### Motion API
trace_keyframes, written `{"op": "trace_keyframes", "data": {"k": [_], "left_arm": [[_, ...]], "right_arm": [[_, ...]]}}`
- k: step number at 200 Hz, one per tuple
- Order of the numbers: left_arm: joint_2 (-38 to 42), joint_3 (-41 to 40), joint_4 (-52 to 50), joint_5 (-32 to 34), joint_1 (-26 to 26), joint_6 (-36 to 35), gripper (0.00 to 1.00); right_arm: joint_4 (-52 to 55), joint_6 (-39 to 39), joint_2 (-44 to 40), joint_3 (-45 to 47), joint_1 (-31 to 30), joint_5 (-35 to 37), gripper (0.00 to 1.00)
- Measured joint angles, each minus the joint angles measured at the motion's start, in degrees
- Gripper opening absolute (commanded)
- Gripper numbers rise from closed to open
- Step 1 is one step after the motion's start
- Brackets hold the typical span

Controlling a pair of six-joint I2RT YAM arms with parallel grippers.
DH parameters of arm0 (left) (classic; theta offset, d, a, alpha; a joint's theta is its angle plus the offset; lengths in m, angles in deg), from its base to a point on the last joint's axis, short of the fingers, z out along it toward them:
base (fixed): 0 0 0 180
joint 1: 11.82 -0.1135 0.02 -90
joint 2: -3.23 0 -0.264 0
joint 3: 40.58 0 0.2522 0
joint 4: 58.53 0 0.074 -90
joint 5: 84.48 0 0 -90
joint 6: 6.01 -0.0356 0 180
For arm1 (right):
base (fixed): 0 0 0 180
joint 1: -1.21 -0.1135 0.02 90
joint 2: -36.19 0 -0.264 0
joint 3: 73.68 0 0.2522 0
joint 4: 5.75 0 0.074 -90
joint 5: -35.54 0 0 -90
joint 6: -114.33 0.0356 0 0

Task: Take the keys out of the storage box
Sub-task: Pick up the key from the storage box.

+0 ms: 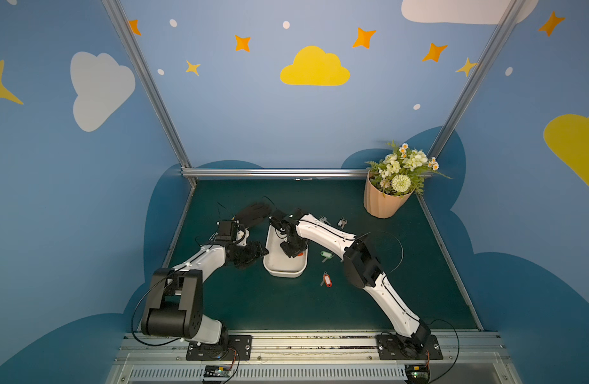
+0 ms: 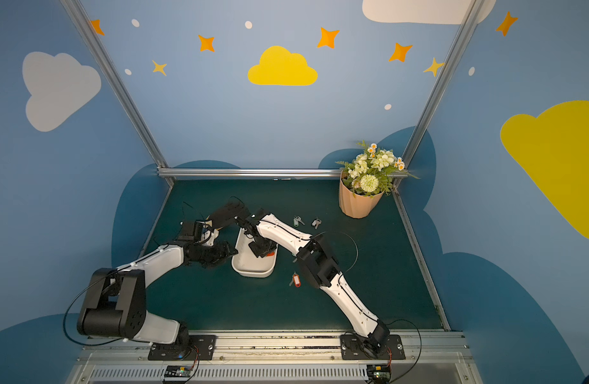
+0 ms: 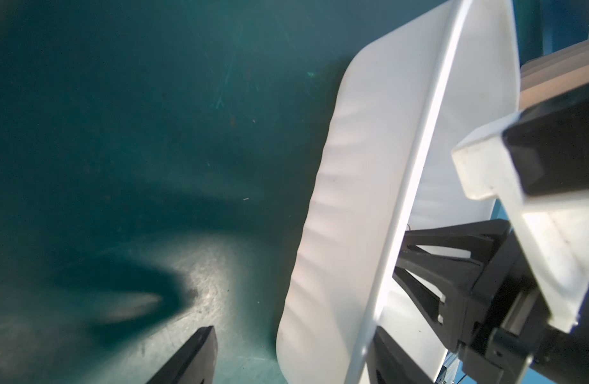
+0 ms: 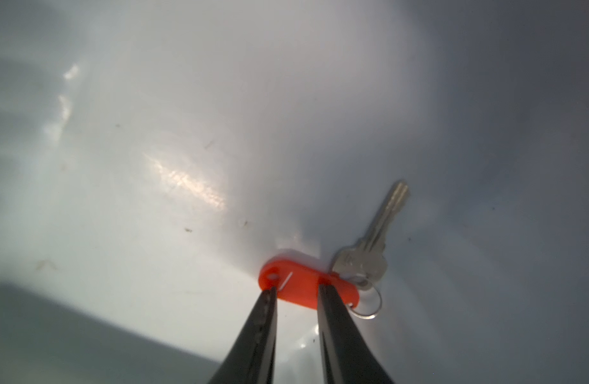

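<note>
The white storage box stands mid-table in both top views. My right gripper reaches down into it. Its two fingertips rest a narrow gap apart on the face of an orange-red tag, ringed to a silver key on the box floor. My left gripper is open and straddles the box's left wall, one finger outside and clear of it, the other inside. Other keys lie on the mat: a red-tagged one, a green-tagged one and two further back.
A peach ribbed flower pot with flowers stands at the back right corner. A dark blurred shape shows just behind the box. The right forearm passes above the mat to the right of the box. Metal rails edge the green mat.
</note>
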Motion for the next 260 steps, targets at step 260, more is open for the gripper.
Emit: {"op": "trace_keyframes", "data": {"k": [260], "left_arm": [[-0.04,0.83,-0.68,0.33,0.0,-0.42,0.76]], "right_arm": [[-2.12,-3.37,-1.88,-1.38,0.81,-0.5,0.38]]}}
